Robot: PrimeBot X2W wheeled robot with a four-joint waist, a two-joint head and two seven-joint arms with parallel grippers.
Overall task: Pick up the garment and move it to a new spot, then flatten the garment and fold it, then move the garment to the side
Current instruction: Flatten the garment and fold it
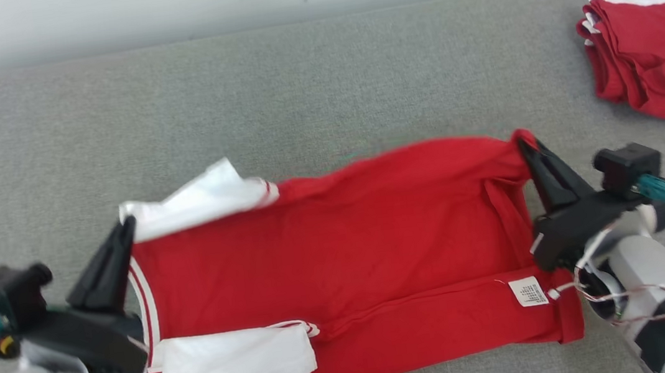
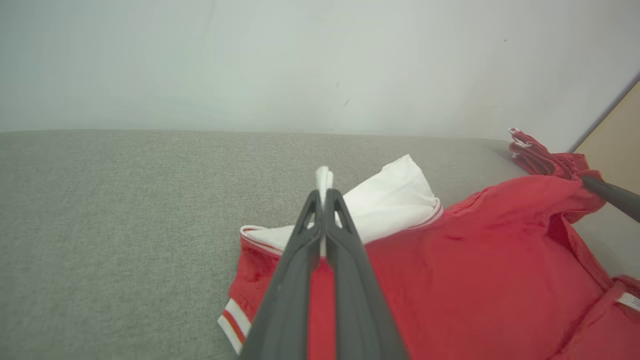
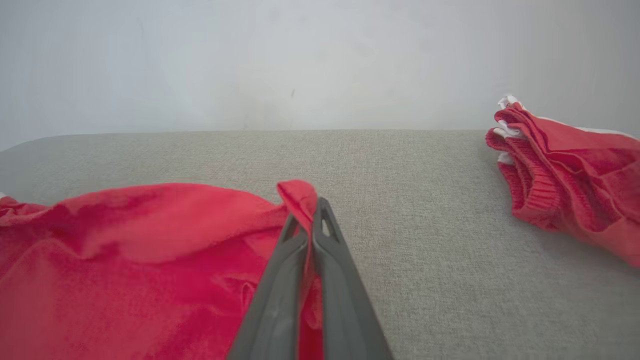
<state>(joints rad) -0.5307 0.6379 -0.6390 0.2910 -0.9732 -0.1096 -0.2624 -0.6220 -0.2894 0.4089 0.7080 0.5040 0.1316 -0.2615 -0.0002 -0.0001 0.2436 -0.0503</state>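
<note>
**Asker:** What's the biggest thing in front of you?

**Me:** The desk (image 1: 308,83). It is covered in grey cloth and crosses the whole head view, meeting a pale wall (image 1: 161,6) along the top edge.

**Asker:** And where is the shirt?

**Me:** The shirt (image 1: 340,254) is red and spread sideways across the lower middle of the frame. Its upper edge runs between my two claws, and its lower edge lies on the desk near the bottom of the frame.

**Asker:** Anything else on the desk?

**Me:** A pile (image 1: 657,68) of folded red clothes with white trim sits at the upper right, well apart from the shirt.

**Asker:** How are your claws?

**Me:** My left claw (image 1: 126,225), at the lower left, is pinched tight on the shirt's upper left corner. In my left wrist view a bit of white cloth pokes out past the fingertips. My right claw (image 1: 523,143), at the right, is clamped on the red upper right corner, and the cloth curls over its tips.

**Asker:** Smaller details?

**Me:** The top sleeve (image 1: 202,198) is white and folded over the red at the upper left. The bottom sleeve (image 1: 236,360) lies flat at the lower left. A red-and-white band (image 1: 146,295) edges the shirt's left side. A small white label (image 1: 529,292) sits at the lower right, just beside my right wrist.
</note>
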